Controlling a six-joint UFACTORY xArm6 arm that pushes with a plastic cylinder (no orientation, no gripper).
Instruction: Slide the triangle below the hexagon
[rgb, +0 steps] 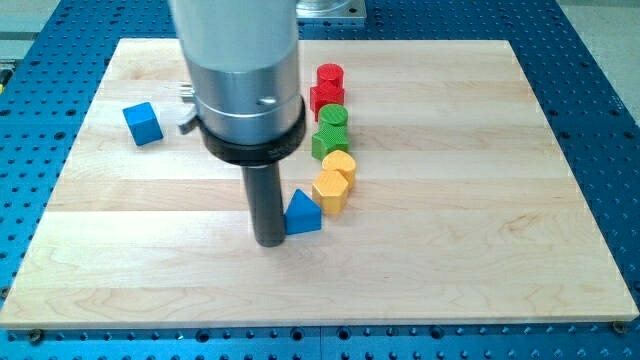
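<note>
We carry no jaws, so there is no spread or pinch to report; our arm ends in a dark rod, and my tip rests on the wooden board. The blue triangle sits right against the tip at its 3 o'clock, seemingly touching. At the triangle's 1 o'clock, just beside it, lies the yellow hexagon, with a yellow star-like block touching that at its 12 o'clock. Farther toward 12 o'clock the column goes on: a green star-like block, a green cylinder, a red star-like block, a red cylinder. A blue cube sits well apart at the tip's 10 o'clock.
</note>
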